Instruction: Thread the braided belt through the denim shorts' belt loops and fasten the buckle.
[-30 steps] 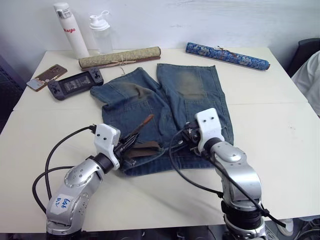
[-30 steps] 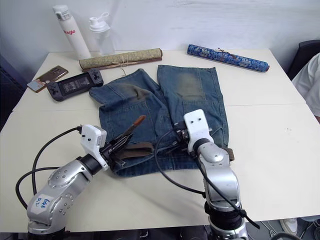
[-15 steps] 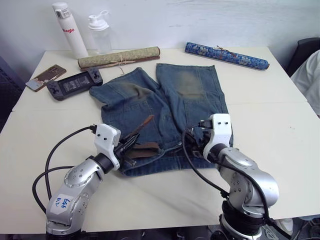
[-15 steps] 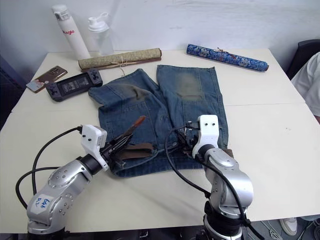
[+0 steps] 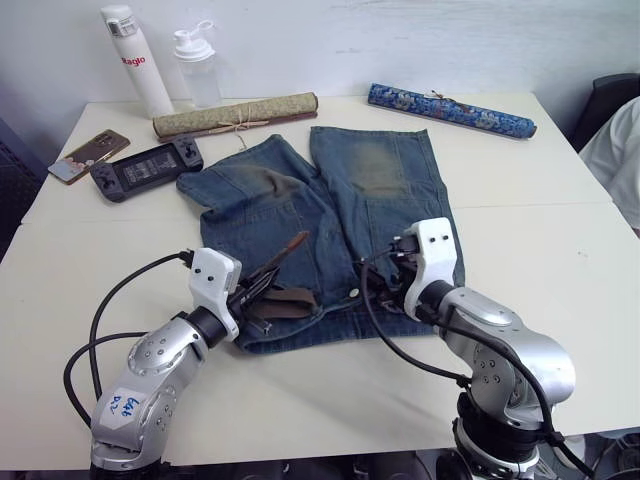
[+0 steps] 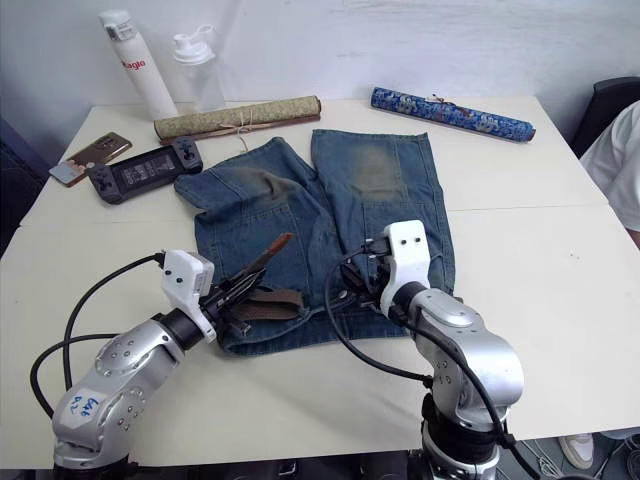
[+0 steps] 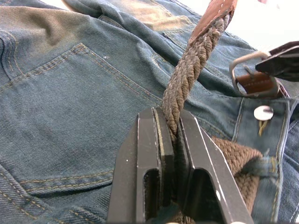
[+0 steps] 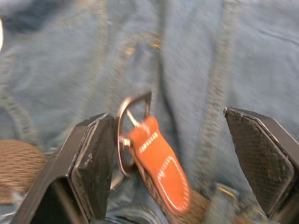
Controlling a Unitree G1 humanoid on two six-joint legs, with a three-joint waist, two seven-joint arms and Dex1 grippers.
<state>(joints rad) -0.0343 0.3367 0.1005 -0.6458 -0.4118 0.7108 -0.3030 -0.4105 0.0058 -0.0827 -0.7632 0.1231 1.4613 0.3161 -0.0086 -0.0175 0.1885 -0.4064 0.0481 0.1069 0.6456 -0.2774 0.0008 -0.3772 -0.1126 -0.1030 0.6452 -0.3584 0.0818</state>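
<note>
- Clamping the braided belt (image 7: pixel 191 60), the left gripper (image 7: pixel 170 140) is clenched on the woven strap near its leather tip, which rises toward the shorts' legs.
- The denim shorts (image 5: pixel 330 215) lie flat on the tabletop (image 5: pixel 560 250), waistband toward the robot; the belt runs along that waistband, partly bunched beside the metal button.
- The right gripper (image 8: pixel 168 154) is released, its fingers spread wide on either side of the buckle (image 8: pixel 133 121), which lies on the denim near the fly.
- Judging from this, fastening is the step in hand: the right gripper should close squarely on the buckle frame and steady it, so the tip can be fed straight through without twisting.
- Which belt loops are already threaded I cannot tell.
- Open tabletop lies to the right of the shorts for swinging the right arm out.
- Beyond the shorts, an olive scroll (image 5: pixel 235 112), a blue scroll (image 5: pixel 450 108) and a handheld game console (image 5: pixel 145 168) sit well apart from the work.
</note>
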